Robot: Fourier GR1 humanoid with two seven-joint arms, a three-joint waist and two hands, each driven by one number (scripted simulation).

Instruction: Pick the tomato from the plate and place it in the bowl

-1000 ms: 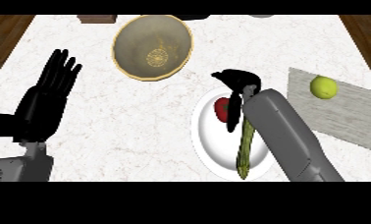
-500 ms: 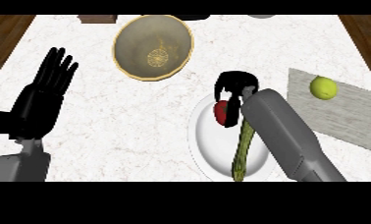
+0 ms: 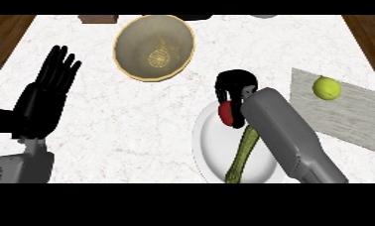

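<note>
With my right hand (image 3: 236, 85) curled over the tomato (image 3: 227, 113) on the plate (image 3: 212, 145) beneath its fingers, I judge the fruit light, smooth, slippery and bruisable, best cupped across its widest part.

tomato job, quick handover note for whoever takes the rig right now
Right robot hand: fingers curled over the small red tomato at the upper rim of the round white plate; not visibly lifted.
Left robot hand: open, resting at the left edge.
Tan round bowl: up-left of the plate, nothing in it.
Done: reach onto the tomato.
Left: lift it, carry it to the bowl, release.
</note>
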